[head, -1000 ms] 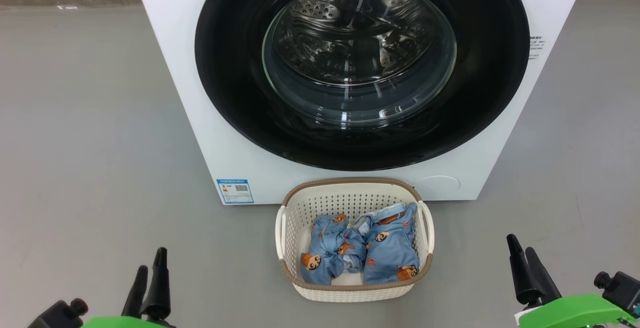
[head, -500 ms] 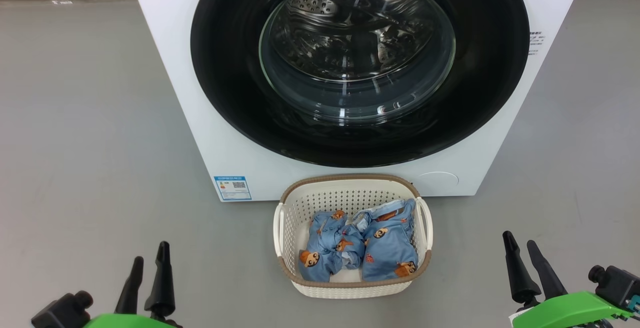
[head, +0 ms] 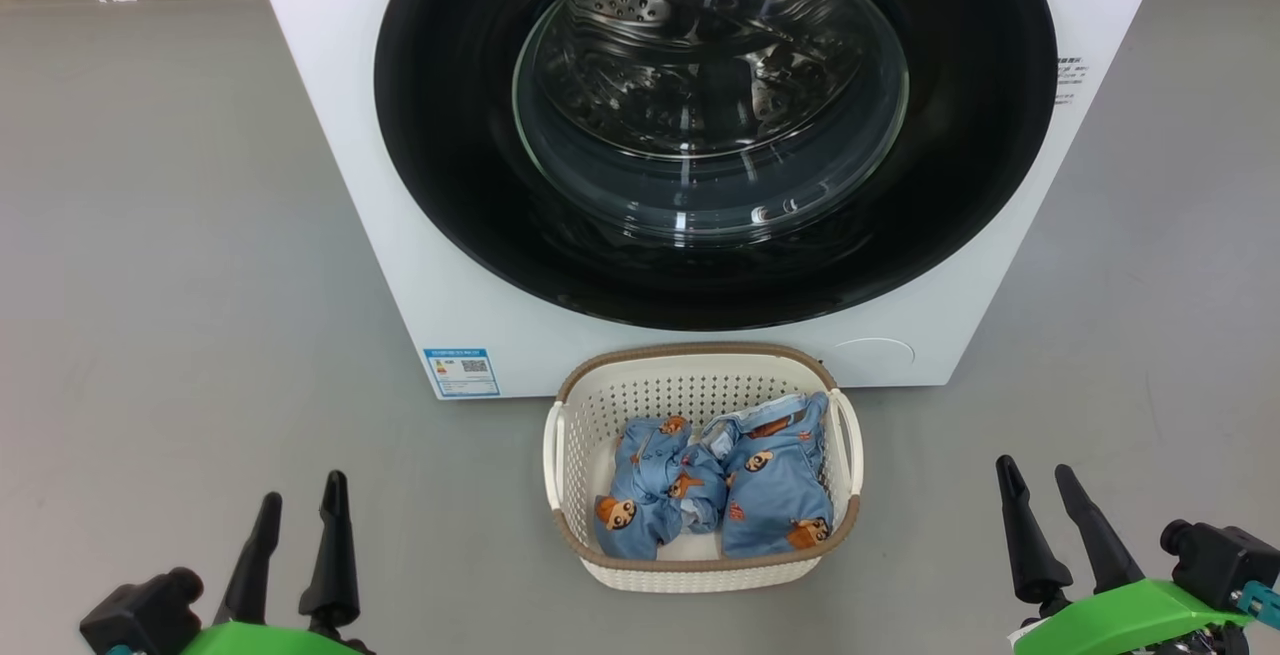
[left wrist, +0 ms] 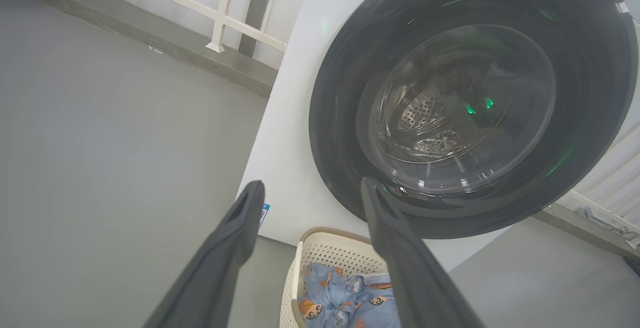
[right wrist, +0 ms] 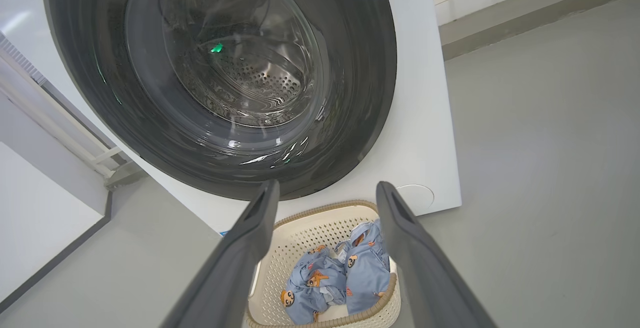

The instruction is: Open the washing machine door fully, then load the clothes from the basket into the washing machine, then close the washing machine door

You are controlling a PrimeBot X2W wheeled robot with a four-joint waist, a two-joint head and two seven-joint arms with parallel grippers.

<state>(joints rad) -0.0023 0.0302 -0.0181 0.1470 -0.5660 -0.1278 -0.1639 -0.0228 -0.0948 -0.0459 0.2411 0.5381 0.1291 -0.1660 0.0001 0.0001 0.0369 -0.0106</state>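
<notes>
washing machine (head: pixel 400 235) white | door (head: pixel 450 135) black rim | clothes (head: pixel 770 495) blue, bear print | basket (head: pixel 700 575) cream

Head camera peered steeply down at washing machine (head: pixel 440 315) and basket (head: pixel 700 575) from close by | both wrist cameras sat lower, facing forward from left and right | all shared door (head: pixel 450 135) and basket.

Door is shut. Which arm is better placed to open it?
Right, narrowly. Both have open jaws, but the right gripper lines up with the washing machine door's right rim; the left gripper sits outside its left rim. Handle side unclear.
</notes>
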